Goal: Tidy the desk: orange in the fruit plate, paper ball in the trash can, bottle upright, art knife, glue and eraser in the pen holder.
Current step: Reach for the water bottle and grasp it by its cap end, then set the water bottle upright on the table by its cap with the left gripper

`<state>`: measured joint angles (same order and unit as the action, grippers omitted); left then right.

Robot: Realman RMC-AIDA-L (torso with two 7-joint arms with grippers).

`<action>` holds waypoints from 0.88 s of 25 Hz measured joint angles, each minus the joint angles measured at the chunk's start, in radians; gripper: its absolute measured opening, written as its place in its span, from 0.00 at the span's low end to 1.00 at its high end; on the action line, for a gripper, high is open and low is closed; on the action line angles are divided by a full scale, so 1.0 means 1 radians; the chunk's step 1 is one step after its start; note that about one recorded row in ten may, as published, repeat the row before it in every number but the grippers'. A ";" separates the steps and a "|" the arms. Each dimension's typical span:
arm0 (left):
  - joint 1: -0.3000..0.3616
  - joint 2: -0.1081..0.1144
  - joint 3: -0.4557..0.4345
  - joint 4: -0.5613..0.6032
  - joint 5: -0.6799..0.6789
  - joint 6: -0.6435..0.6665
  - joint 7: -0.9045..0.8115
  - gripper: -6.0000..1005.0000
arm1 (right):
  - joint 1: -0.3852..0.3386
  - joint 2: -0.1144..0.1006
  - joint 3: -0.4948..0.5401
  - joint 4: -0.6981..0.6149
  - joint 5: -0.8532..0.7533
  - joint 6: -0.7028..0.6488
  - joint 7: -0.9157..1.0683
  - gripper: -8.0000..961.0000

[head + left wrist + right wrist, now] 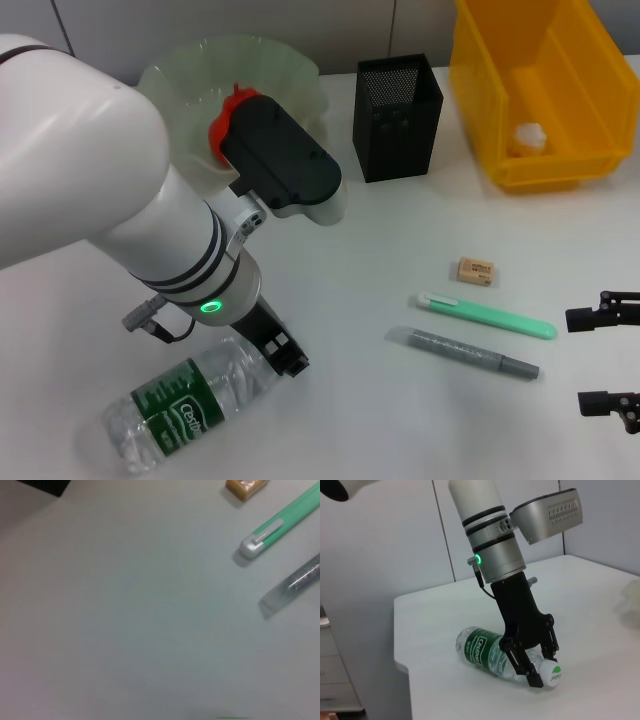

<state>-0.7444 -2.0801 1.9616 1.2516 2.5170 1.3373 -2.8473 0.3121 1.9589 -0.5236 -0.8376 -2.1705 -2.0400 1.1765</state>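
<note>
**Now the left gripper is down on the lying bottle**

Here the left gripper point(542, 667) is low on the white desk point(360, 420). Its black fingers point(520, 666) sit on both sides of the neck of the small clear plastic water bottle with a green label point(180, 408), close by its white cap. They seem to hug the neck, but I cannot tell if they really squeeze it. The bottle lies on its side right under this gripper.

Behind the left arm sits the wide pale green bowl with a wavy rim point(180, 75), and the round red-orange fruit point(226, 120) peeks out inside it. Past the gripper, toward the robot's right, lie a grey stick point(465, 352), a green stick with a white end point(487, 314) and a tiny beige block eraser point(476, 270). Farther back stand the square black mesh cup point(398, 118) and the big yellow plastic bin point(540, 90), with a small white paper wad point(527, 137) inside the bin.

The right gripper point(607, 360) rests at the robot's right edge of the desk, with its fingers spread apart and nothing between them.
</note>
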 joint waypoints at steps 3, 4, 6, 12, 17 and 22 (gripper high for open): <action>0.013 0.001 -0.007 0.027 0.001 0.005 0.002 0.45 | 0.002 0.000 0.001 0.004 0.004 0.000 0.002 0.88; 0.023 0.003 -0.018 0.047 0.002 0.009 0.006 0.45 | 0.002 0.000 0.001 0.004 0.004 0.000 0.002 0.88; 0.056 0.007 -0.059 0.099 0.002 0.021 0.019 0.45 | 0.004 0.000 0.001 0.011 0.007 0.001 0.002 0.88; 0.150 0.009 -0.202 0.237 0.001 0.085 0.088 0.45 | 0.024 0.005 0.002 0.033 0.008 0.002 0.002 0.88; 0.315 0.009 -0.358 0.399 -0.051 0.121 0.214 0.44 | 0.036 0.019 0.002 0.034 0.008 0.004 0.002 0.88; 0.435 0.010 -0.477 0.489 -0.176 0.116 0.342 0.44 | 0.051 0.027 0.002 0.035 0.009 0.005 0.006 0.88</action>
<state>-0.3090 -2.0700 1.4845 1.7408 2.3411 1.4532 -2.5050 0.3626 1.9859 -0.5217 -0.8024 -2.1619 -2.0354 1.1829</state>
